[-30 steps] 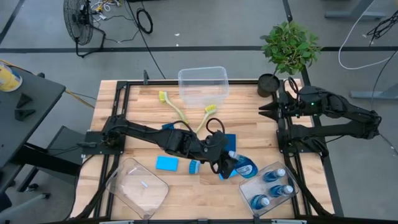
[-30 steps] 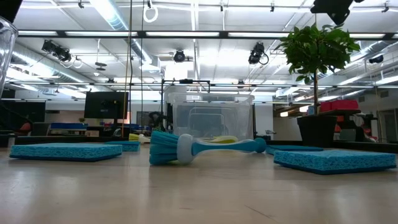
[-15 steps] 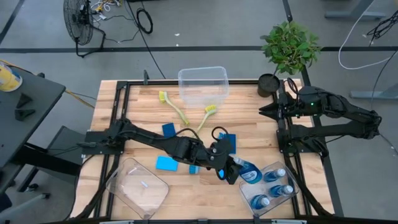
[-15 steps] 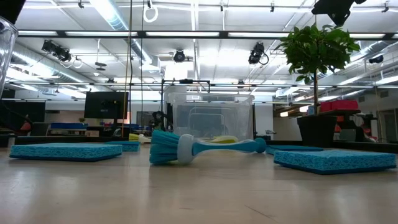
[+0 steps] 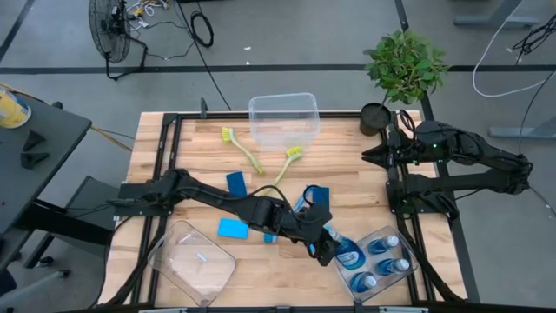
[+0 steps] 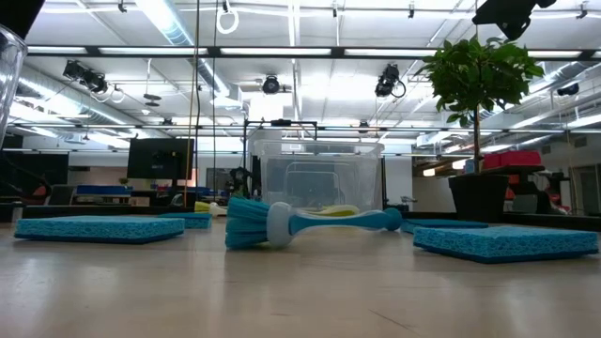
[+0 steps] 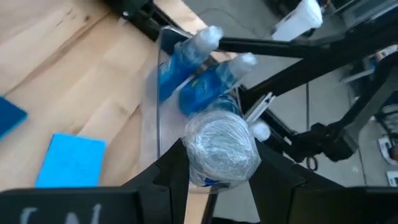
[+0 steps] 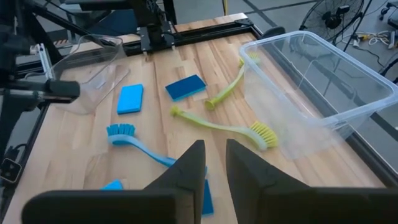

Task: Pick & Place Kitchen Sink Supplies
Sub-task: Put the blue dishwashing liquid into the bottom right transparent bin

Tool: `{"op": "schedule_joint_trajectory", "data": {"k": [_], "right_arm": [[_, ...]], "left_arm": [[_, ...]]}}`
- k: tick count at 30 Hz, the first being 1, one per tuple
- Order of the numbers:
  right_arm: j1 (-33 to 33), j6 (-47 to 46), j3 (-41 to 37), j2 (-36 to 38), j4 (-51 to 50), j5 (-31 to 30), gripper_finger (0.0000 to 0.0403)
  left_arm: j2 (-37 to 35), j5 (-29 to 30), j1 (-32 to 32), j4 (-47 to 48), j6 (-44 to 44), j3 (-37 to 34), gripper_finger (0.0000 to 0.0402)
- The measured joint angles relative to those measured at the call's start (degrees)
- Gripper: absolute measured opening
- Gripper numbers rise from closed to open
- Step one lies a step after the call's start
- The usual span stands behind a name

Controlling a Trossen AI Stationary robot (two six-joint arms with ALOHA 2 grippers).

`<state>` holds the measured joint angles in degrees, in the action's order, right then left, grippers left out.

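Note:
My left gripper (image 5: 325,247) is shut on a small blue soap bottle (image 5: 348,253) just above the near-right clear bin (image 5: 393,280), which holds three more blue bottles (image 5: 383,246). In the left wrist view the held bottle (image 7: 219,148) fills the space between the fingers, with the binned bottles (image 7: 186,59) beyond. On the table lie two yellow-green brushes (image 5: 242,150) (image 5: 287,164), a blue brush (image 6: 300,223), a light blue sponge (image 5: 233,228) and dark blue sponges (image 5: 236,183) (image 5: 318,196). My right gripper (image 8: 216,158) waits at the table's right edge, open by a narrow gap. My left gripper pinches the soap bottle between its two fingers, one on each side of its plastic-wrapped cap end. The fingers (image 7: 177,168) slant down toward the table's near-right corner. The bottle is lifted clear and tilted, at the bin's rim.
A clear bin (image 5: 283,117) stands at the far edge and another clear bin (image 5: 191,261) stands upright, turned at an angle, at the near-left. A potted plant (image 5: 404,65) stands at the far right corner. Bare wood shows near the table's near edge, in the middle (image 5: 278,269).
My left gripper, still shut on the bottle, has moved toward the table's near-right corner and now stands closer to the bin with the three bottles. The bottle has travelled with it, off the table. The right arm has kept still.

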<state>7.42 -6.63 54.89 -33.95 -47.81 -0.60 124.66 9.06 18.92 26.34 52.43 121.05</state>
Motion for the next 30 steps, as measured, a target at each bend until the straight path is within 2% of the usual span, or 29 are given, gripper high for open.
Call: {"op": "schedule_joint_trajectory", "data": {"k": [5, 13, 18, 21, 30], "right_arm": [[0.0, -0.4, 0.0, 0.0, 0.0, 0.0, 0.0066], [0.0, -0.4, 0.0, 0.0, 0.0, 0.0, 0.0066], [0.0, -0.4, 0.0, 0.0, 0.0, 0.0, 0.0066], [0.0, -0.4, 0.0, 0.0, 0.0, -0.1, 0.0066], [0.0, -0.4, 0.0, 0.0, 0.0, -1.2, 0.0066]], "left_arm": [[0.2, -1.2, -0.2, -1.3, -4.9, -0.1, 0.0142], [0.1, -2.2, -0.1, -5.2, -24.1, -0.1, 0.0139], [0.1, -3.0, -0.9, -4.8, -31.9, -0.1, 0.0145], [0.1, -5.1, -1.4, -5.9, -35.0, -0.1, 0.0142], [0.1, -9.7, -1.7, -7.4, -35.7, -0.1, 0.0140]]}}
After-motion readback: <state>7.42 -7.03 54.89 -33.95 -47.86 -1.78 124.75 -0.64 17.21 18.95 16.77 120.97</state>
